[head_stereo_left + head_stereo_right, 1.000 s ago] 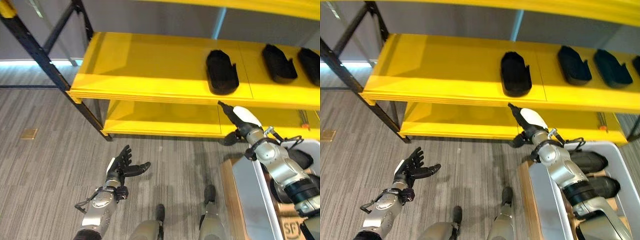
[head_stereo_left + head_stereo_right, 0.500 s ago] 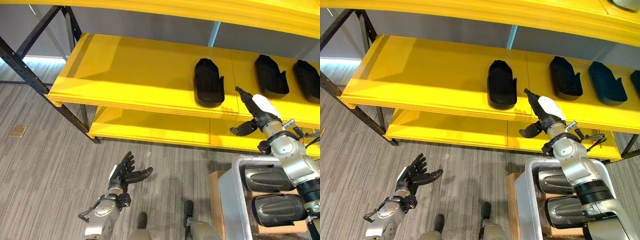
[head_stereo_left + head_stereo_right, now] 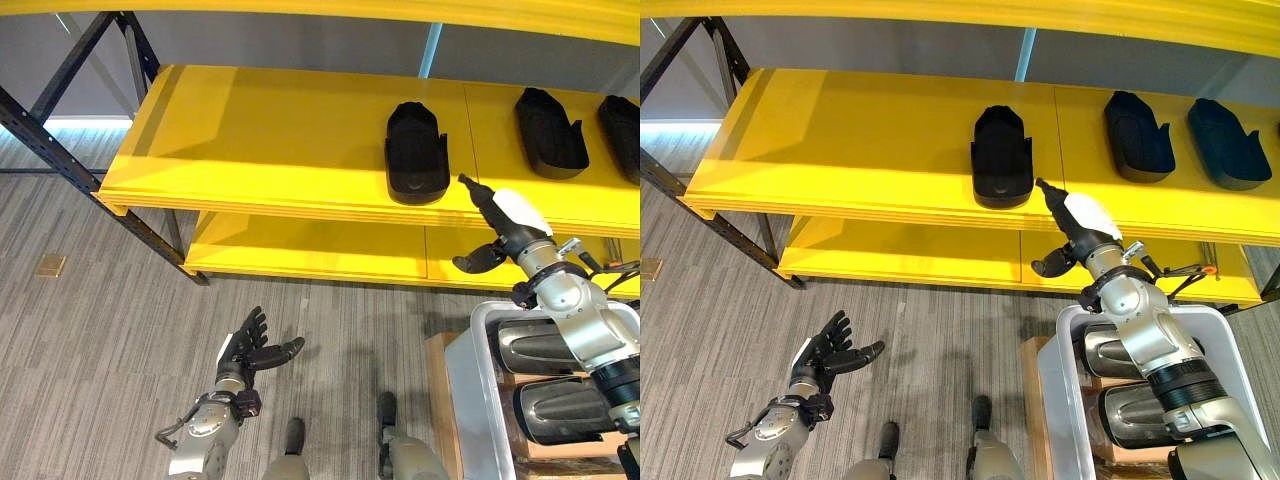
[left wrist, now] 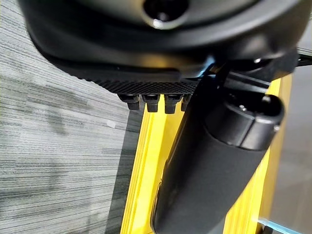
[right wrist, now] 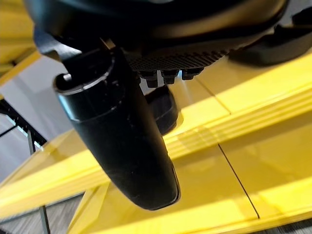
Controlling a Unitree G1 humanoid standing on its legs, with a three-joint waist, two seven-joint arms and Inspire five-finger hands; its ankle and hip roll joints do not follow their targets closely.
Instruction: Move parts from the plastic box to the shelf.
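Four black parts lie on the yellow shelf [image 3: 250, 140]: one [image 3: 416, 152] in the middle, three more [image 3: 549, 118] [image 3: 622, 120] to its right. More dark parts [image 3: 545, 347] [image 3: 567, 411] sit in the grey plastic box [image 3: 468, 385] at lower right. My right hand [image 3: 500, 216] is open and empty, held in front of the shelf's front edge, just right of and below the middle part. My left hand [image 3: 250, 349] hangs open and empty low over the floor at lower left. In the right wrist view the middle part [image 5: 163, 109] shows past my thumb [image 5: 119, 131].
A lower yellow shelf board [image 3: 300, 250] runs beneath the first. The rack's dark steel post and brace [image 3: 90, 140] stand at the left. The box rests on a cardboard box [image 3: 436, 400]. Grey carpet floor [image 3: 100, 340] spreads to the left, with a small brass plate [image 3: 50, 265].
The camera has shifted slightly. My right hand has risen a little, up toward the shelf's front edge. The left hand has barely moved.
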